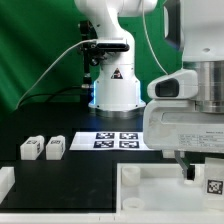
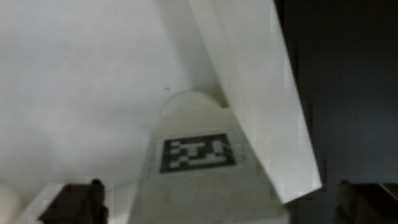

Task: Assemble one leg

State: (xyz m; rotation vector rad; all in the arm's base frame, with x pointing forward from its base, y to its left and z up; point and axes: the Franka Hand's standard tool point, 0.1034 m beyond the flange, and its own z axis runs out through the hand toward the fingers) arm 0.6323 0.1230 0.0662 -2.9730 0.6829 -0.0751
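In the wrist view a white leg (image 2: 199, 160) with a black-and-white tag stands between my two dark fingertips (image 2: 75, 203), with a small gap on each side. My gripper (image 2: 224, 203) is open around it. In the exterior view my gripper (image 1: 199, 172) hangs low at the right over the large white tray-like piece (image 1: 150, 190), and the tagged leg (image 1: 213, 185) shows beside one finger. Two more legs (image 1: 30, 148) (image 1: 55, 147) lie side by side on the black table at the exterior view's left.
The marker board (image 1: 117, 140) lies flat in front of the robot base (image 1: 115, 90). Another white part (image 1: 5, 184) sits at the lower left edge. The tray piece's raised rim (image 2: 249, 80) runs close beside the leg in the wrist view.
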